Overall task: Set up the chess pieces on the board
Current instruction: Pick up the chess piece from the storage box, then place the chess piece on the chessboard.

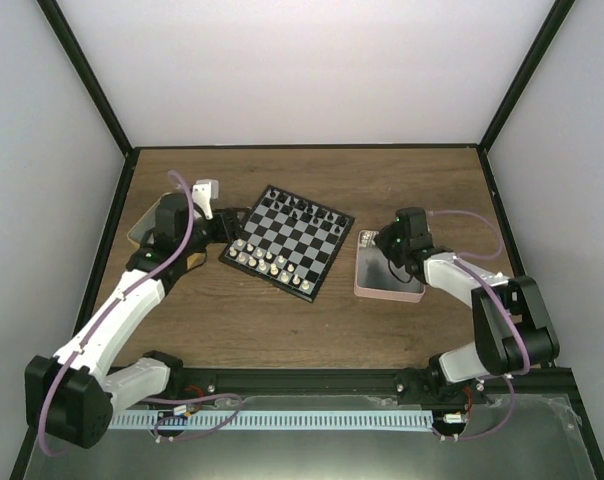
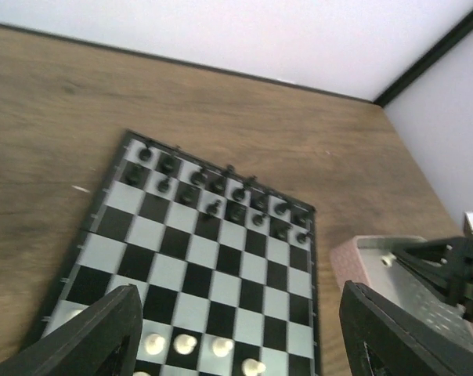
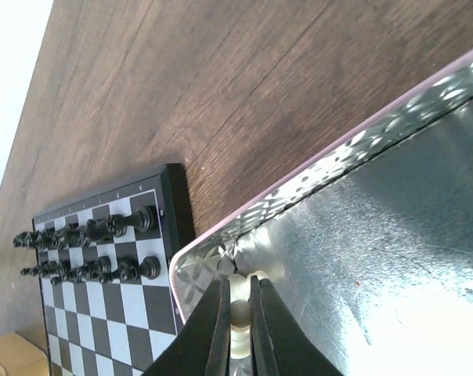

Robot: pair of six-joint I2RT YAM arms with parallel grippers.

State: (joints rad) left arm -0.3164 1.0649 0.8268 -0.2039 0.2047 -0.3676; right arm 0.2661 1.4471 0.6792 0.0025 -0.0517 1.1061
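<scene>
Right wrist, one board (image 3: 103, 313), one cream piece (image 3: 240, 312) in right pincer (image 3: 240, 288)

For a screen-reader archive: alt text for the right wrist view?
The right gripper pinches a cream chess piece in the corner of a pink-rimmed metal tray. Beside it, black pieces stand in two rows on the board.

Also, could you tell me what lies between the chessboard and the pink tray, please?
Only a narrow strip of bare wooden table; the top external and right wrist views show nothing between the board and tray.
</scene>
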